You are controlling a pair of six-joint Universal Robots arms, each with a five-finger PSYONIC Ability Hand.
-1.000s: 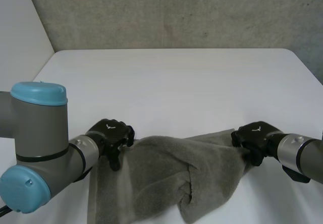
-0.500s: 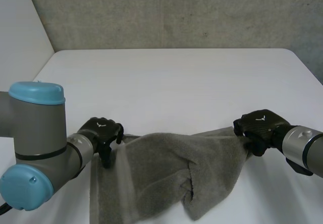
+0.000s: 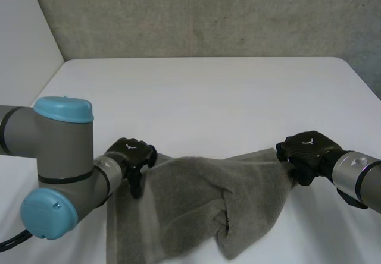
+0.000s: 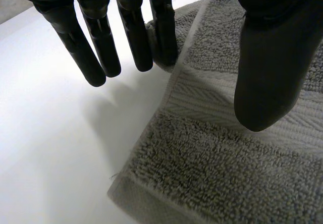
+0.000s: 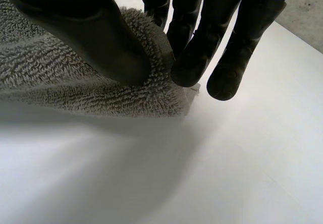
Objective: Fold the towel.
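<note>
Head view: the left hand (image 3: pixel 134 154) has edged inward from 8 o'clock, while the right hand (image 3: pixel 306 151) holds at 4 o'clock. The towel (image 3: pixel 208 204) sags between them at 6 o'clock on the table (image 3: pixel 202 97).
Left wrist: the left hand (image 4: pixel 267 72) pinches the towel (image 4: pixel 227 173) at its edge.
Right wrist: the right hand (image 5: pixel 86 27) clamps a corner of the towel (image 5: pixel 75 82).
Meaning: the slack is probably being made ready for the fold.

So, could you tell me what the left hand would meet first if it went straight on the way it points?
Probably the bare table, just beside the towel: the left hand points down at it, distance unclear.

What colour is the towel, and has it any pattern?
The towel is plain grey with a flatter woven band; left wrist view shows it best.
</note>
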